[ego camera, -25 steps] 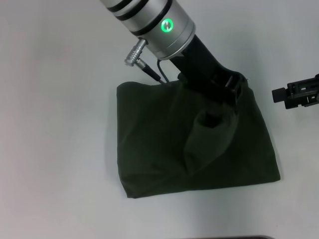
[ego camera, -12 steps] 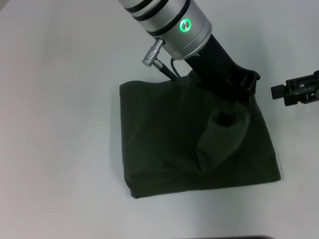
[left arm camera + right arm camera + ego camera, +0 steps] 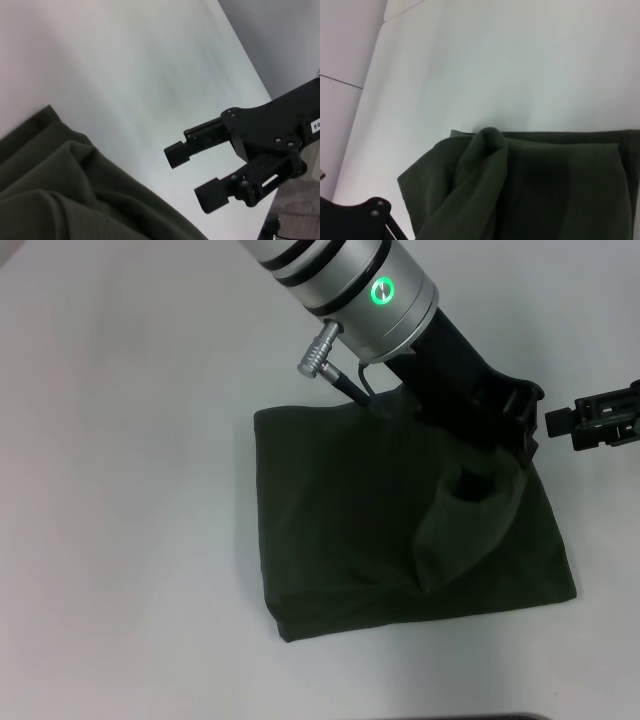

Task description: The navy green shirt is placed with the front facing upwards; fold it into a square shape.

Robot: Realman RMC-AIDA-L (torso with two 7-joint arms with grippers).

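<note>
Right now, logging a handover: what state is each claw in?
Left claw: in a raised pucker of the navy green shirt; cannot be told.
Right claw: open, empty.

The navy green shirt [image 3: 360,530] is soft, matt cloth in loose wrinkles on a smooth white counter [image 3: 120,490], under the left arm's [image 3: 345,280] brushed-metal sleeve and matt black plastic.

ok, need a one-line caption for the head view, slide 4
Left gripper lifts a fold of the already folded navy green shirt while the open right gripper waits beside it over the white table.
</note>
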